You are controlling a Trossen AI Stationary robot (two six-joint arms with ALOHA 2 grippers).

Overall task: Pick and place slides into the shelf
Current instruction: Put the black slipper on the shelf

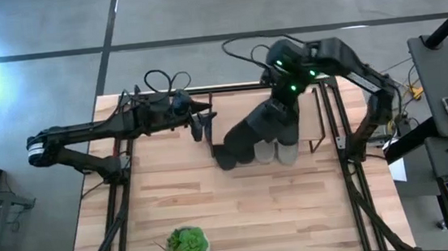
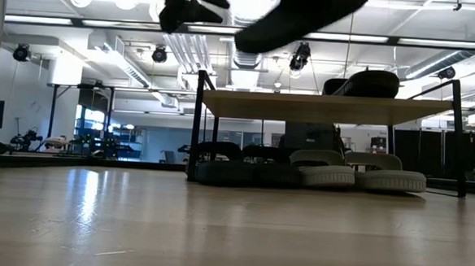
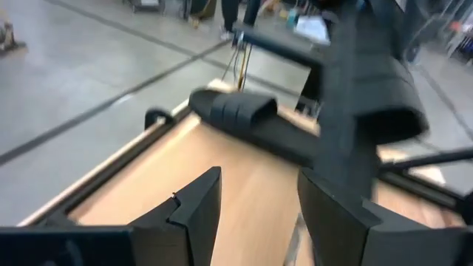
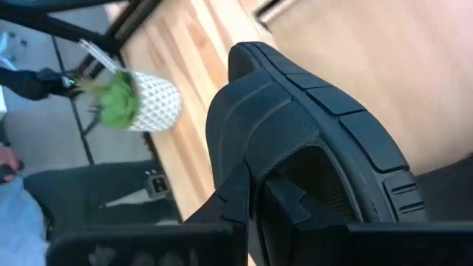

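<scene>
I have the right gripper clamped on the strap of a black slide, jaws pinched together through the strap's front edge. From above, that slide hangs over the front edge of the shelf, slanting down toward the bench. In the low view it shows as a dark shape well above the shelf's top board.

Under the shelf sit four slides in a row: two dark ones toward the shelf's left legs and two light grey ones toward its right legs, all resting on the bench. Another dark slide lies on the top board.

The left gripper waits just off the shelf's left side, jaws apart and holding nothing; its wrist view looks past its fingers at a black slide.

A small green plant in a white pot stands at the bench edge farthest from the shelf.
</scene>
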